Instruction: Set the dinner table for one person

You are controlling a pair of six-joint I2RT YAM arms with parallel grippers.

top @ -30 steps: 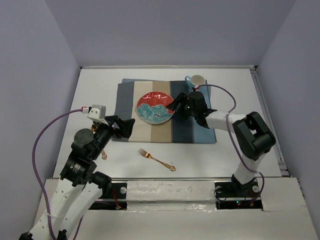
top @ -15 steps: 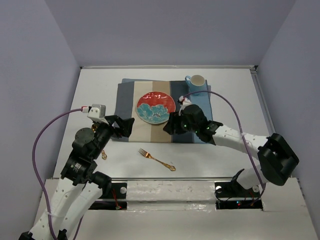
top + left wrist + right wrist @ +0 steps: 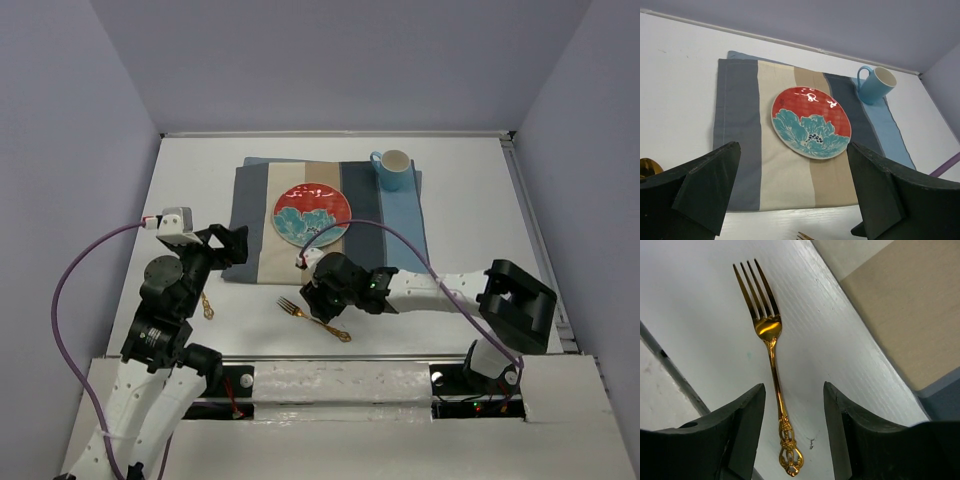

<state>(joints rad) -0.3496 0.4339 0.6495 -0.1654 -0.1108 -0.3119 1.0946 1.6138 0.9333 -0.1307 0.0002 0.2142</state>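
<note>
Dinner table (image 3: 190, 180): a large, flat, matte-white top filling the floor between lavender walls. On its far half lies a striped placemat (image 3: 255, 220) with a red-and-teal plate (image 3: 312, 214) and a blue mug (image 3: 393, 168). A gold fork (image 3: 771, 355) lies on bare white near the front. The right gripper (image 3: 792, 405) straddles its handle, jaws apart. The left gripper (image 3: 792, 150) hangs wide open.

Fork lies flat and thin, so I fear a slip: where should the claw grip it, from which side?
Take the fork by its slim shaft, between tines and ornate end, from above. It lies flat on the table, so only its long sides are free; the right claw straddles them.
</note>
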